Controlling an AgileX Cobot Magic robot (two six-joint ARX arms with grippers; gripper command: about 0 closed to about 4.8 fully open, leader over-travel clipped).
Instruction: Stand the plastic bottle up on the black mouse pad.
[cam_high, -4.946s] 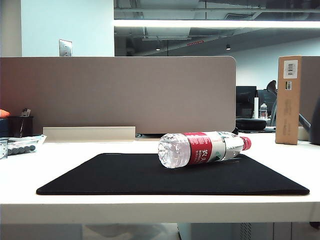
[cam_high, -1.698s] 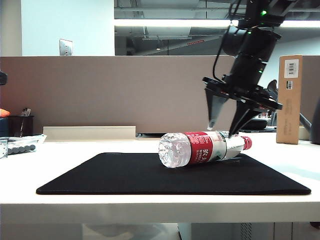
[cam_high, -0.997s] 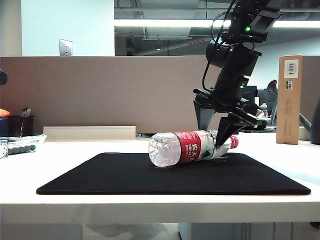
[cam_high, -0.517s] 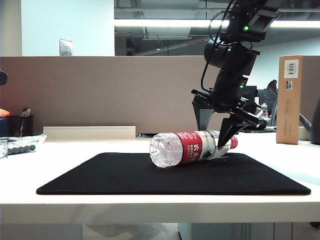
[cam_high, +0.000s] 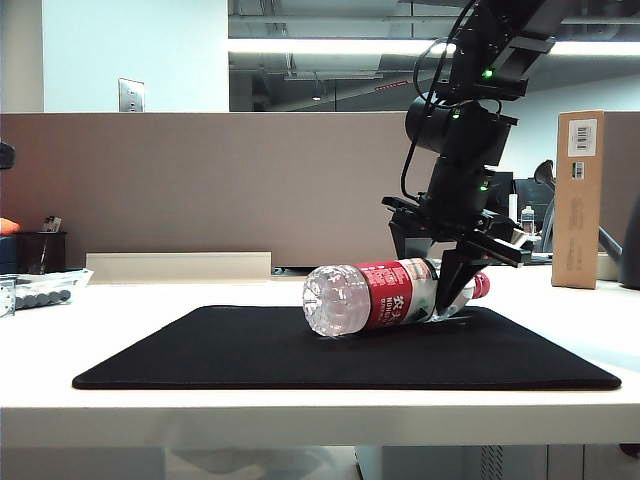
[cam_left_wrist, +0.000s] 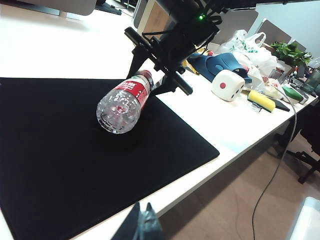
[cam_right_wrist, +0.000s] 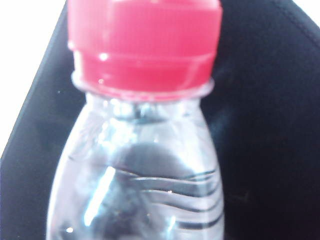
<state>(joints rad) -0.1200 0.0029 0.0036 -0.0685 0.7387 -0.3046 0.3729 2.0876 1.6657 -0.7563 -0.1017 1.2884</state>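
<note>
Behind a grey office partition we see a white table (cam_high: 300, 415) carrying the large flat matte black mouse pad (cam_high: 250, 355), and on that pad lies the clear slim plastic bottle (cam_high: 385, 297) with its red cap, red-and-white label and ribbed base. It rests on its side toward the pad's far right part, base turned to the exterior camera and cap pointing away to the right.

We judge the bottle light and thin-walled, so a hard squeeze at mid-body would dent it, and its smooth round wall will roll or slip on the pad. The neck and shoulder just below the cap look stiffest, and a hold there would let the base swing down as the arm tips it upright.

Our right gripper (cam_high: 432, 285) reaches steeply down from the upper right, its jaws straddling the bottle's neck end, one finger behind and one in front. The right wrist view shows the cap and shoulder filling the frame, very close. Whether the jaws have clamped the bottle or stand just off it, we cannot tell.

Our left gripper (cam_left_wrist: 141, 225) hangs back off the near table edge, well apart from the bottle; only its dark tips show, and they are closed together.
</note>
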